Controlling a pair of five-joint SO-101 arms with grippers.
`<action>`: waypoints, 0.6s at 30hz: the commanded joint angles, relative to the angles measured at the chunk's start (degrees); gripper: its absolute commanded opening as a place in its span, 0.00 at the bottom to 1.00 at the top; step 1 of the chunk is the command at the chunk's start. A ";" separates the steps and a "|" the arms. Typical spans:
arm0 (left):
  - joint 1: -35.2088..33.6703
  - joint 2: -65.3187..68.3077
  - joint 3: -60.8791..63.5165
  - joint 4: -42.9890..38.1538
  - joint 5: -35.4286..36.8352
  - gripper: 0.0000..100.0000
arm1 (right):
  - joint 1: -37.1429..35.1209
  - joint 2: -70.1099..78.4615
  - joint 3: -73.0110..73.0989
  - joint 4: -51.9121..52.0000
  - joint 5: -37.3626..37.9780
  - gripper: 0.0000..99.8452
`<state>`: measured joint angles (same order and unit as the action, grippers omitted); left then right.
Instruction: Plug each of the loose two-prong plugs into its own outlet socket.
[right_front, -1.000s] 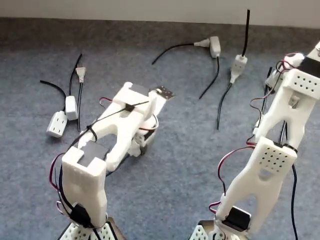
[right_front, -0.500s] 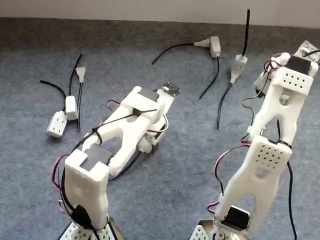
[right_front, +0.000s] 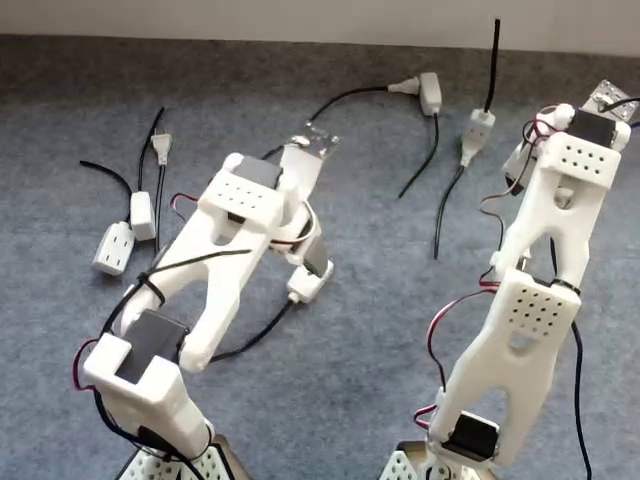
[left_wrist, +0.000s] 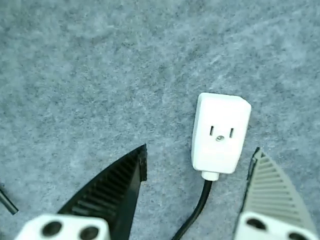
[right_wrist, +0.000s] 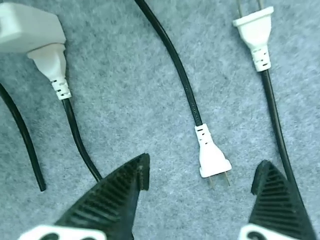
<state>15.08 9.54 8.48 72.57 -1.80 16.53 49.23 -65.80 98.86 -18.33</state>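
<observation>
My left arm (right_front: 215, 270) and right arm (right_front: 545, 260) are blocky white shells, some faces dotted with small holes (right_front: 532, 312), with black motors (right_front: 150, 345) at the joints and thin red and black wires (right_front: 436, 345) looping alongside; my left gripper (left_wrist: 200, 151) has one ribbed black finger (left_wrist: 112, 192) and one grey, my right gripper (right_wrist: 204, 164) two black.

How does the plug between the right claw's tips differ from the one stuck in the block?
The loose plug lies free, prongs bare; the seated plug is pushed into a white socket block, prongs hidden. The loose plug sits between the right gripper's open fingers; the seated plug lies aside. Both are white with black cords.
</observation>
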 joint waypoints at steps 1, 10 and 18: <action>-2.07 1.10 2.33 -5.80 -2.99 0.32 | -1.01 -1.10 -0.22 2.07 -0.70 0.32; 0.57 4.35 2.95 -7.30 -4.22 0.32 | -0.75 -1.10 -0.22 2.07 -0.62 0.32; 4.79 4.44 3.30 -7.21 -4.22 0.32 | -0.75 -1.10 -0.22 2.07 -0.62 0.32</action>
<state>17.98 14.29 12.00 65.71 -5.49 16.00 49.23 -65.80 98.86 -18.33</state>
